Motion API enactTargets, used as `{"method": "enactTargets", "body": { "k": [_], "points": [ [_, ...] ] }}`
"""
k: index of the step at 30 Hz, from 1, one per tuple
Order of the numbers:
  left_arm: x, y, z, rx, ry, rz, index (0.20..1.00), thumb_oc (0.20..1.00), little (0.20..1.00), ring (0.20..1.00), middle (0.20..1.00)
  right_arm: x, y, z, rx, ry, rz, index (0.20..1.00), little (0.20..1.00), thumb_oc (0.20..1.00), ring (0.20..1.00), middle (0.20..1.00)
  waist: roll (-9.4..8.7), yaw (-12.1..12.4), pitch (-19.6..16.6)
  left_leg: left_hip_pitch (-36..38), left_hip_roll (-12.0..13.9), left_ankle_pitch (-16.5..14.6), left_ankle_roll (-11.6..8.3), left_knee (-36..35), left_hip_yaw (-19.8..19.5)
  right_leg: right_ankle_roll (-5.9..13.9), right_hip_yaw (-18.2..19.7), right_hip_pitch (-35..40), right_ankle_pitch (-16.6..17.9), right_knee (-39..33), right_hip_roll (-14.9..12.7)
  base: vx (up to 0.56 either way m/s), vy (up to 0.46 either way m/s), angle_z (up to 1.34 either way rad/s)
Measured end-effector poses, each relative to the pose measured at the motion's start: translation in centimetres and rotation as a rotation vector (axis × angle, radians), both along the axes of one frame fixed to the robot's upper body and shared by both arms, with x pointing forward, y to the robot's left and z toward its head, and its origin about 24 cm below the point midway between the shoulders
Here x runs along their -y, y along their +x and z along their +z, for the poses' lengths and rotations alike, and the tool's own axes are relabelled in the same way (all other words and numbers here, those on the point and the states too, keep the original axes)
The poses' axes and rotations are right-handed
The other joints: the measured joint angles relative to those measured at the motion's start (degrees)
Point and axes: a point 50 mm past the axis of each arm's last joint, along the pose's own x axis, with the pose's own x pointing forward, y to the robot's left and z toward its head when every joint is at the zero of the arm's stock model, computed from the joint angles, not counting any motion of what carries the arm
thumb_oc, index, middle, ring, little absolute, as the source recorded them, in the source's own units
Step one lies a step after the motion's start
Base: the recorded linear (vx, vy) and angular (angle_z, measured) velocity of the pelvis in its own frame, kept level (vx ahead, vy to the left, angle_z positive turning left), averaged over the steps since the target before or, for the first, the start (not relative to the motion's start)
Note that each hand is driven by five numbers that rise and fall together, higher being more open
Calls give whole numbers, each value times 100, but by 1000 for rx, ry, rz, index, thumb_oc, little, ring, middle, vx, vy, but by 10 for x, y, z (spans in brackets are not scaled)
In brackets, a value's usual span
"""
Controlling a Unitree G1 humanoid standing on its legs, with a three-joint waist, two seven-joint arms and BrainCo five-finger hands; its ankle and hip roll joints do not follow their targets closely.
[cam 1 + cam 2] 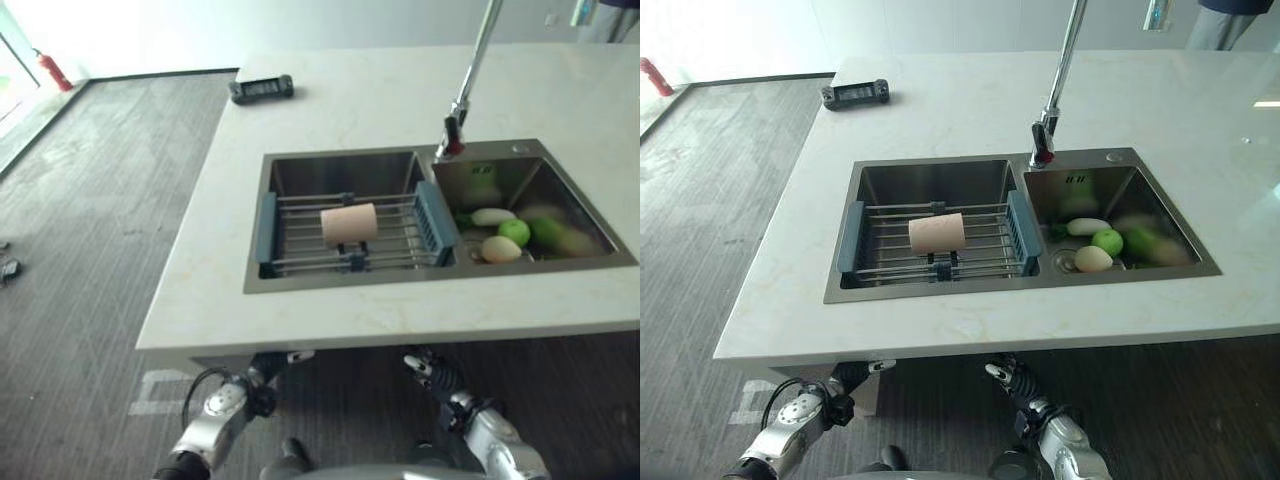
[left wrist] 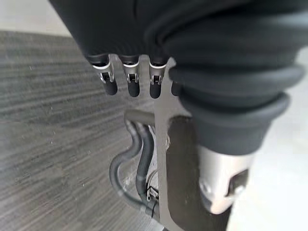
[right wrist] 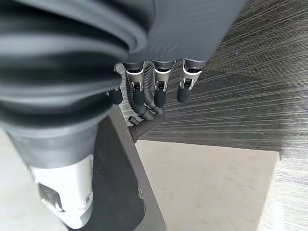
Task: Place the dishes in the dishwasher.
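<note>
A pale peach cup (image 1: 348,224) lies on its side on a wire rack (image 1: 300,240) with blue ends, set across the left basin of the steel sink (image 1: 255,285). Both hands hang low in front of the counter, below its front edge. My left hand (image 1: 264,370) is under the counter's left part, its fingers (image 2: 130,82) straight and holding nothing. My right hand (image 1: 428,368) hangs under the middle of the sink, its fingers (image 3: 159,94) also straight and empty.
The right basin holds a green apple (image 1: 514,232) and other vegetables. A tall tap (image 1: 468,80) rises behind the sink. A black device (image 1: 261,89) lies at the counter's far left corner. Grey floor stretches to the left, with a red fire extinguisher (image 1: 55,72) by the wall.
</note>
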Motion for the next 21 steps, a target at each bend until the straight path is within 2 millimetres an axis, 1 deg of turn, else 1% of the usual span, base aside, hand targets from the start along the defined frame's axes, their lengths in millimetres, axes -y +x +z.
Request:
{"method": "enactTargets", "body": {
  "k": [2, 4, 5, 6, 7, 8, 9, 10, 11, 12, 13, 14, 15, 16, 17, 18, 19, 21],
  "points": [
    [1, 0, 0, 1, -5, 2, 1000, 1000, 1000, 1000, 1000, 2, -1, 0, -3, -6, -1, 1000, 1000, 1000, 1000, 1000, 11, 6, -1, -9, 51, 8, -66, -1, 7, -45, 8, -10, 36, -43, 56, -18, -5, -6],
    [2, 0, 0, 1, -9, 5, 1000, 1000, 1000, 1000, 1000, 2, -1, 0, -3, -9, -4, 1000, 1000, 1000, 1000, 1000, 20, 6, -9, -35, 119, 8, -74, 0, 22, -46, 28, -29, 58, -99, 119, -17, -20, -7],
    [2, 0, 0, -1, -12, 10, 1000, 1000, 1000, 1000, 1000, 3, -2, -1, -8, -14, -11, 1000, 1000, 1000, 1000, 1000, 25, 2, -11, -95, 178, 33, -98, 4, 23, -99, 27, -62, 103, -166, 178, -21, -37, -8],
    [2, -1, -2, -16, -16, 12, 1000, 1000, 1000, 1000, 1000, 4, -3, -1, -10, -16, -12, 1000, 1000, 1000, 1000, 1000, 28, 1, -14, -97, 190, 55, -119, 4, 24, -131, 35, -52, 162, -209, 219, -34, -50, -6],
    [2, -7, -7, -65, -31, 18, 1000, 1000, 1000, 1000, 1000, 4, -3, -1, -11, -17, -12, 1000, 1000, 1000, 1000, 1000, 34, 2, -19, -95, 211, 76, -99, 5, 25, -137, 37, -50, 164, -222, 241, -34, -48, -5],
    [3, -10, -13, -115, -50, 29, 1000, 1000, 1000, 1000, 1000, 6, -3, -1, -11, -22, -12, 1000, 1000, 1000, 1000, 1000, 53, 2, -32, -92, 213, 92, -120, 6, 31, -141, 40, -41, 171, -245, 248, -28, -39, -3],
    [4, -20, -24, -202, -68, 41, 1000, 1000, 1000, 1000, 1000, 8, -3, -1, -13, -27, -13, 1000, 1000, 1000, 1000, 1000, 75, 2, -46, -92, 211, 97, -113, 6, 35, -135, 40, -29, 189, -275, 250, -12, -33, -3],
    [6, -38, -42, -358, -86, 56, 1000, 1000, 1000, 1000, 1000, 9, -3, -1, -13, -32, -12, 1000, 1000, 1000, 1000, 1000, 96, -1, -58, -91, 208, 98, -113, 6, 39, -136, 36, 6, 239, -357, 261, -4, -42, -2],
    [6, -45, -48, -413, -88, 58, 1000, 1000, 1000, 1000, 1000, 9, -3, -1, -12, -32, -11, 1000, 1000, 1000, 1000, 1000, 96, -4, -58, -91, 208, 98, -113, 6, 39, -135, 32, 26, 257, -392, 269, 6, -32, -2],
    [4, -65, -61, -527, -92, 79, 1000, 1000, 1000, 1000, 1000, 9, -2, -2, -14, -33, -11, 1000, 1000, 1000, 1000, 1000, 96, -1, -61, -90, 212, 98, -114, 4, 40, -135, 24, 56, 285, -433, 277, 47, -12, 1],
    [-10, -89, -81, -709, -79, 211, 1000, 1000, 1000, 1000, 1000, 15, -2, -8, -50, -53, -20, 1000, 1000, 1000, 1000, 1000, 128, 13, -210, -95, 211, 100, -118, -9, 42, -128, 8, 96, 313, -565, 295, 54, 13, 2],
    [-16, -94, -83, -737, -71, 242, 1000, 1000, 1000, 1000, 1000, 15, -1, -9, -54, -56, -18, 1000, 1000, 1000, 1000, 1000, 151, 23, -262, -87, 209, 100, -118, -23, 38, -124, 6, 119, 324, -599, 289, 55, 26, -2],
    [-25, -104, -86, -780, -95, 340, 1000, 1000, 1000, 1000, 1000, 16, 1, -8, -52, -58, -18, 1000, 1000, 1000, 1000, 1000, 190, -3, -332, -32, 211, 100, -120, -61, 74, -118, 9, 145, 327, -630, 277, 20, 32, -8],
    [-36, -124, -89, -864, -125, 491, 1000, 1000, 1000, 1000, 1000, 20, 1, -7, -48, -69, -24, 1000, 1000, 1000, 1000, 1000, 282, -35, -449, 22, 194, 99, -122, -101, 114, -102, 25, 195, 340, -688, 266, 25, 120, -9],
    [-37, -127, -90, -876, -128, 508, 1000, 1000, 1000, 1000, 1000, 21, 1, -7, -49, -73, -24, 1000, 1000, 1000, 1000, 1000, 318, -27, -455, 21, 181, 99, -121, -105, 113, -93, 24, 194, 349, -687, 258, 23, 127, -4],
    [-43, -131, -89, -877, -174, 633, 1000, 1000, 1000, 1000, 1000, 23, 1, -6, -53, -80, -20, 1000, 1000, 1000, 1000, 1000, 403, -4, -461, 25, 158, 102, -121, -116, 112, -83, 21, 197, 351, -702, 229, 24, 192, 1],
    [-64, -150, -88, -877, -211, 909, 1000, 1000, 1000, 1000, 1000, 31, -4, -4, -58, -96, -27, 1000, 1000, 1000, 1000, 1000, 513, -16, -457, 118, 111, 92, -108, -173, 134, 4, 13, 303, 336, -789, 206, -9, 137, 1],
    [-90, -159, -81, -837, -185, 1089, 1000, 1000, 1000, 1000, 1000, 44, -11, -2, -62, -121, -50, 1000, 1000, 1000, 1000, 1000, 780, 16, -465, 134, 55, 99, -99, -191, 120, -16, -17, 350, 315, -832, 151, -22, 100, 9]
  ]
}}
